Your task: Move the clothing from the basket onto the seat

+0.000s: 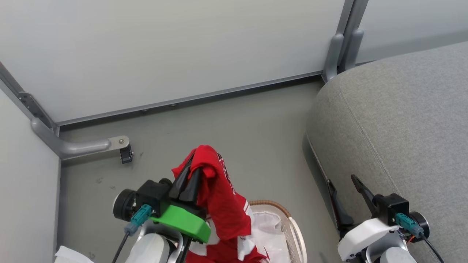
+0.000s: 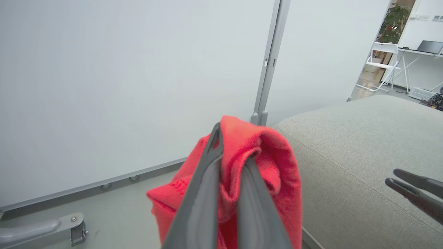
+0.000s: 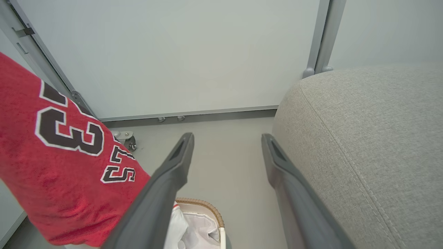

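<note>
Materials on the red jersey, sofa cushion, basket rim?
Red jersey: likely knit fabric, matte; fuzzy texture, drapes limply. Sofa cushion: grey woven upholstery, matte; visible weave, stitched seam. Basket rim: brown woven look, wicker or moulded plastic, can't tell.

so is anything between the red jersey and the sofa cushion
Nothing visible blocks it. The red jersey hangs from the left gripper, jaws shut on it, over the basket; only part of the basket and bare floor lie between it and the sofa cushion. The right gripper, jaws open, sits by the cushion's near edge, beside that path.
</note>
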Tool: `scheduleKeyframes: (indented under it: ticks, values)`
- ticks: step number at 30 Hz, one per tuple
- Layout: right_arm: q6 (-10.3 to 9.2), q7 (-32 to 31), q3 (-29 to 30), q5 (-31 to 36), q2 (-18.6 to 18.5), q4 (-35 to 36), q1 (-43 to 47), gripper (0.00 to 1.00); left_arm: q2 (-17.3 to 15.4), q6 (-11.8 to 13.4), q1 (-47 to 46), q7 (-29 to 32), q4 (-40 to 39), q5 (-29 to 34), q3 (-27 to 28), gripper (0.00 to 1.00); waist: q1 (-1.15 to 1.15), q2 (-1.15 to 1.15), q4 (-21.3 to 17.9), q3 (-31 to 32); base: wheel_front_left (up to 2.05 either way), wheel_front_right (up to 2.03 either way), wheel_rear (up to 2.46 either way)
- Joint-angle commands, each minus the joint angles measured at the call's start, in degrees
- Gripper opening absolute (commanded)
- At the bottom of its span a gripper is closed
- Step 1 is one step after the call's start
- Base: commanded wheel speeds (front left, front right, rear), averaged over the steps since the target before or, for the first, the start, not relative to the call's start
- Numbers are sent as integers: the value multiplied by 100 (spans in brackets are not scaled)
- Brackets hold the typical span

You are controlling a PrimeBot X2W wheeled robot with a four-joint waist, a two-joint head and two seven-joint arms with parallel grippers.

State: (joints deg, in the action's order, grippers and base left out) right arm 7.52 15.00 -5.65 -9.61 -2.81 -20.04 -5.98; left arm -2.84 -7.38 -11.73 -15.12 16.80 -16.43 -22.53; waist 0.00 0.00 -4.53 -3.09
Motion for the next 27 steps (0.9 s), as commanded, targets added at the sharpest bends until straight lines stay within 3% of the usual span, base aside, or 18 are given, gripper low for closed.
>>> scheduleKeyframes:
  ticks: [1,14,18,27]
  values:
    - [-6,27,-3,-48,-24,-12,126,100,-10,-18,-44,-6,-170,33,57,0,0,0,111,234,0,0,0]
    - [-6,27,-281,-28,-22,-45,212,100,-11,-19,-572,-5,-898,-55,419,0,0,0,118,332,0,0,0]
    - [-6,27,-804,56,-30,22,207,100,-11,-19,-671,-5,-959,-95,371,0,0,0,177,335,0,0,0]
    - [-6,27,-2636,-90,-302,170,-288,100,-10,60,-757,-5,-1032,-268,47,0,0,0,389,317,0,0,0]
